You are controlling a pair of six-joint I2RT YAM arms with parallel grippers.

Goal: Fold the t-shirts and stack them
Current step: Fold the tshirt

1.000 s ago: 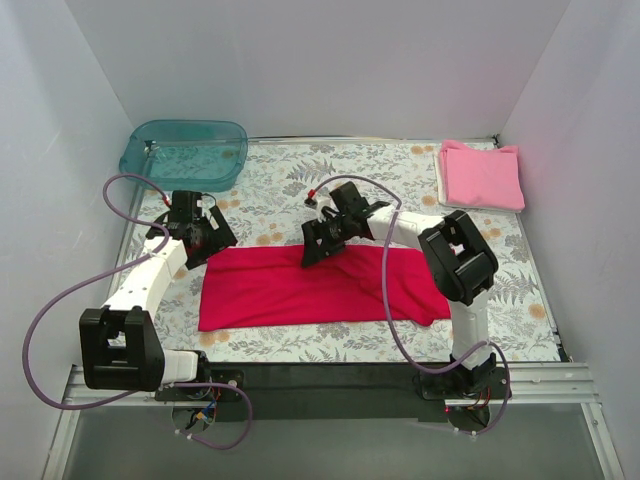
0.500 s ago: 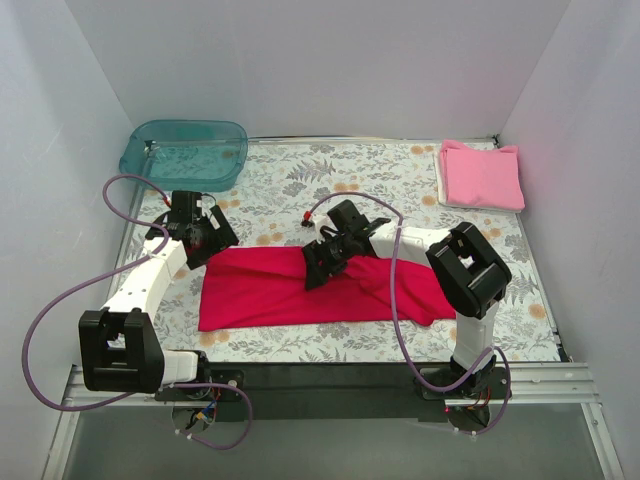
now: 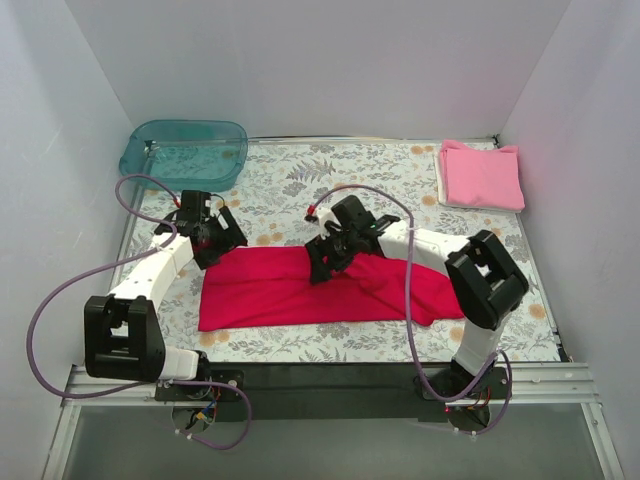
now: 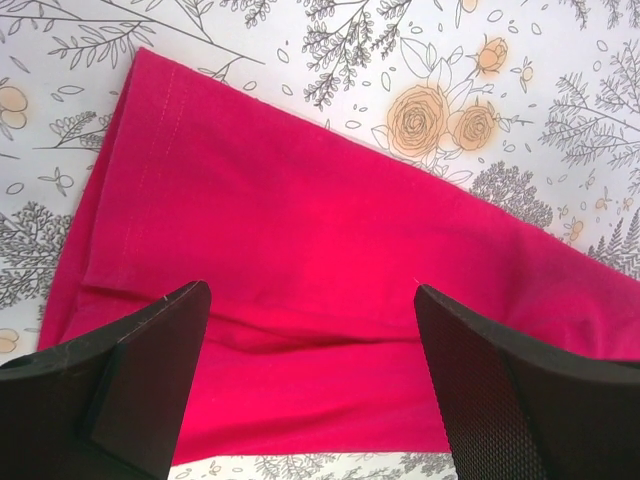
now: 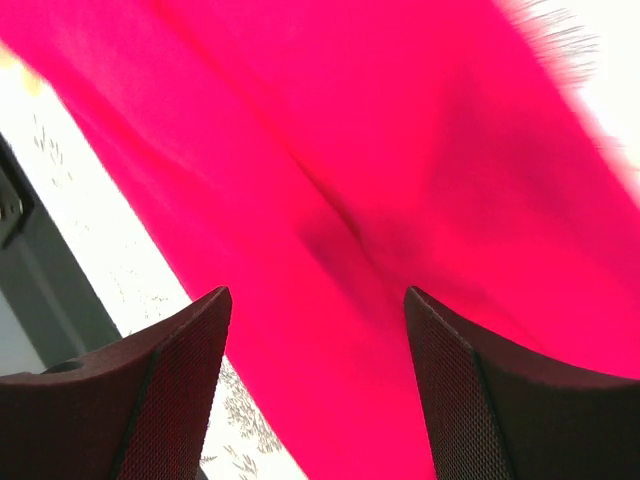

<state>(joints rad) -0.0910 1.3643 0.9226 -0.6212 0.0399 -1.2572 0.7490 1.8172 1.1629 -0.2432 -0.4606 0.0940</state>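
Floral table (image 3: 300, 175) holds the crimson shirt (image 3: 270, 290) stretched left-to-right, left hand (image 4: 310, 295) and right hand (image 5: 315, 295) both apart.

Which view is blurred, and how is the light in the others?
Right wrist view: the red shirt is smeared by blur, the table cover beside it washed out. Left wrist view: sharp, hem stitching clear. Top view: even light, soft shadows, no glare.
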